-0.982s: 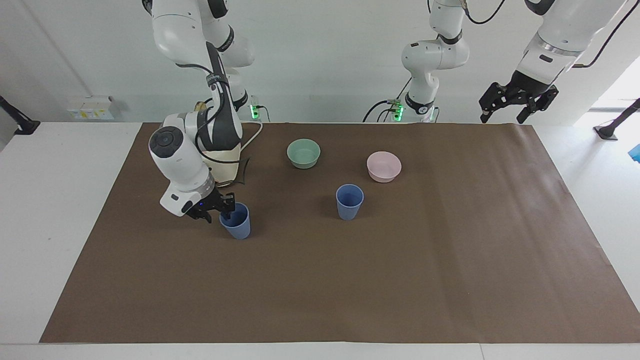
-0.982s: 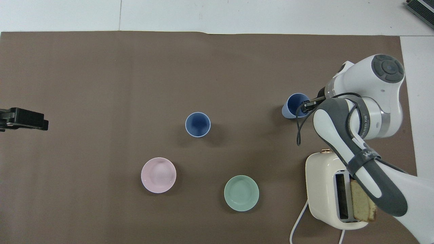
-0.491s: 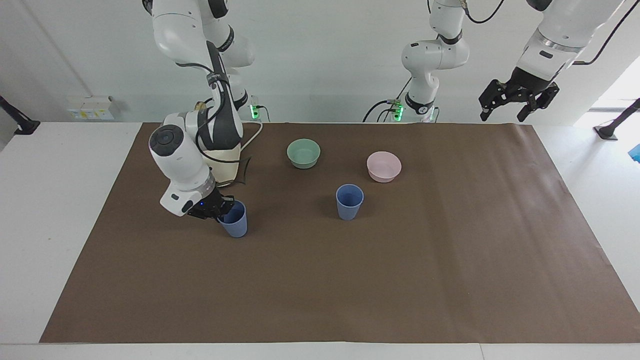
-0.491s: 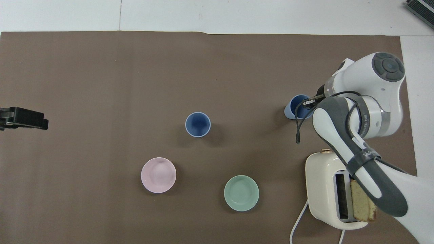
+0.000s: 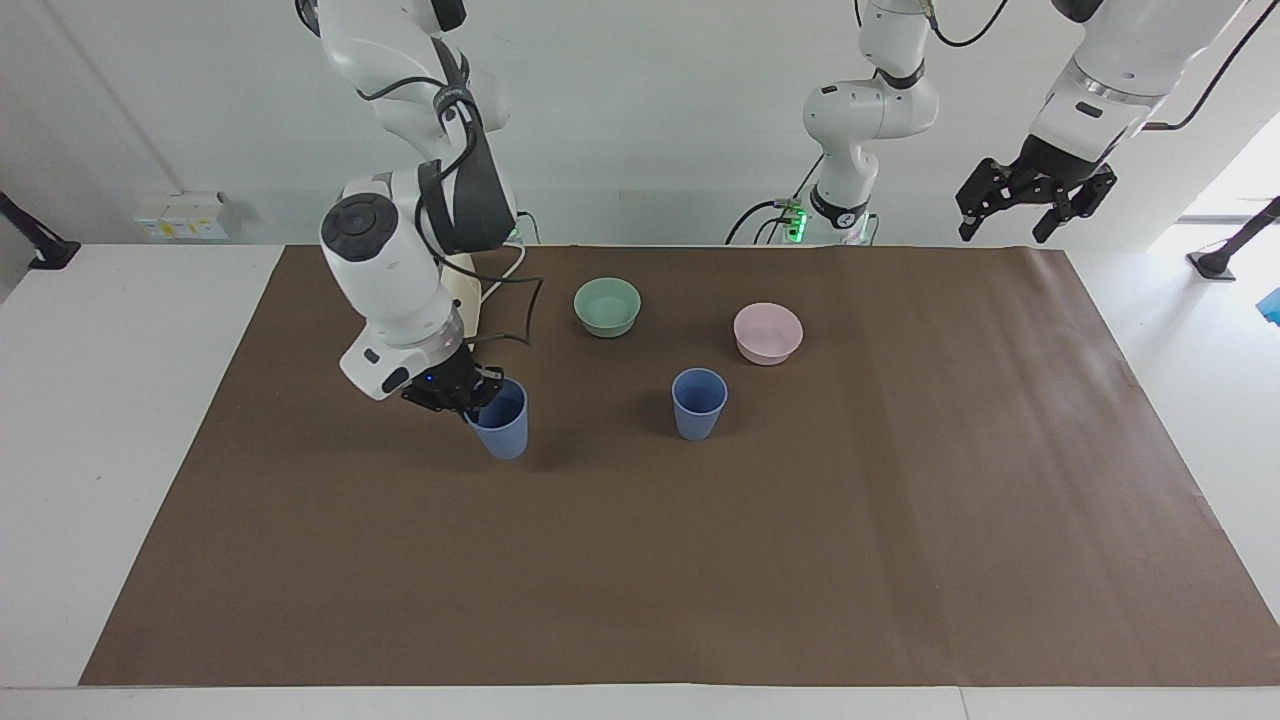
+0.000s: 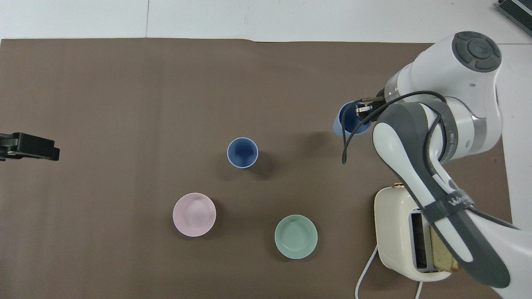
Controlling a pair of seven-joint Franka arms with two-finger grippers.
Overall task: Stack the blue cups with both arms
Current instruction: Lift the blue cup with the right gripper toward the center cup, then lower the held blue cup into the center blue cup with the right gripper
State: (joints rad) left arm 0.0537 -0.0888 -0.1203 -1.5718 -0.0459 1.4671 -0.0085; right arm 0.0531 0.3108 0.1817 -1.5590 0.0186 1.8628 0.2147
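Observation:
One blue cup [image 5: 698, 402] stands upright on the brown mat near the table's middle, also in the overhead view [image 6: 242, 152]. It is a little farther from the robots than the two bowls. My right gripper [image 5: 470, 394] is shut on the rim of the second blue cup [image 5: 503, 422] and holds it slightly tilted above the mat, toward the right arm's end; the gripper [image 6: 362, 111] and this cup [image 6: 347, 121] also show from overhead. My left gripper [image 5: 1035, 195] is open and empty, waiting high over the left arm's end of the table, and also shows in the overhead view [image 6: 29, 146].
A mint-green bowl [image 5: 607, 305] [image 6: 296, 236] and a pink bowl [image 5: 767, 332] [image 6: 194, 214] sit nearer the robots than the standing cup. A cream toaster [image 6: 395, 232] holding a bread slice stands under the right arm. A shorter white arm [image 5: 860, 120] stands at the robots' edge.
My right gripper closed on the cup's rim, lifted it off the mat and carried it toward the standing cup. The left gripper rose slightly and then held still.

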